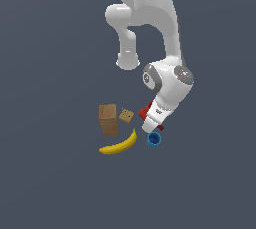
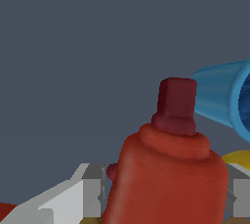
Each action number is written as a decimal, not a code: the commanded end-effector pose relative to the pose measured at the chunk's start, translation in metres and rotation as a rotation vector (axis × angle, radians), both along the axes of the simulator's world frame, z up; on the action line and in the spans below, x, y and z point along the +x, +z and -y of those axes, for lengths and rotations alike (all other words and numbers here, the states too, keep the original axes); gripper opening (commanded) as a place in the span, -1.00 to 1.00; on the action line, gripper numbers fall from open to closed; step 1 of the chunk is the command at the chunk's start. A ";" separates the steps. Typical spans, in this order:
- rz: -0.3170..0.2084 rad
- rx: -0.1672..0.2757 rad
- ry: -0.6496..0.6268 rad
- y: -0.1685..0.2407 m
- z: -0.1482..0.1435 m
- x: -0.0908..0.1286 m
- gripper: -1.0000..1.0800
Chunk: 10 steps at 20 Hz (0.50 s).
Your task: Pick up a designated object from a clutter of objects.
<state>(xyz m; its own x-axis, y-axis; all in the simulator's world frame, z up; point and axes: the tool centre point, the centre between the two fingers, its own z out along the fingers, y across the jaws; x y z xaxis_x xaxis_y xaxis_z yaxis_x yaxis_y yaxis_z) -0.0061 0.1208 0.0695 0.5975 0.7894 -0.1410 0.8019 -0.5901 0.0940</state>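
**Hand lowered over the red bottle within the clutter**

Exterior view: the white Panda arm (image 1: 150,18) reaches down from twelve o'clock, its wrist tilted toward the lower left, and ends at the hand (image 1: 151,125), which sits low among the objects on the dark grey counter (image 1: 50,183). The red bottle (image 1: 146,110) shows only as small red patches on either side of the wrist; the rest is hidden by the arm. Taking the bottle as centre, the tan dotted cube (image 1: 126,116) lies just beside it at nine o'clock, the brown box (image 1: 108,119) farther out in the same direction, the yellow banana (image 1: 120,144) at about seven o'clock, and the blue cup (image 1: 154,139) close by at about five o'clock, directly under the hand's tip.

Wrist view: the red bottle (image 2: 166,179) fills the space between the two grey fingers (image 2: 90,196), its darker maroon nozzle (image 2: 177,104) pointing away from the camera. The fingers flank the body closely on both sides; whether they press it cannot be told. The blue cup (image 2: 219,98) stands upright near the nozzle, and a sliver of the banana (image 2: 238,158) shows beside the bottle's shoulder.
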 end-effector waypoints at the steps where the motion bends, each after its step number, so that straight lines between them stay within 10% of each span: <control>1: 0.004 0.002 0.000 0.020 0.012 0.010 -1.00; 10: 0.003 0.005 0.001 0.103 0.065 0.049 -1.00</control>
<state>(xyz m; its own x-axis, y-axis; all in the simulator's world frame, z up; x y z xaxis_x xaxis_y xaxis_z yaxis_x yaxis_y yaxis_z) 0.0351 0.0653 0.1560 0.5975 0.7898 -0.1386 0.8018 -0.5904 0.0918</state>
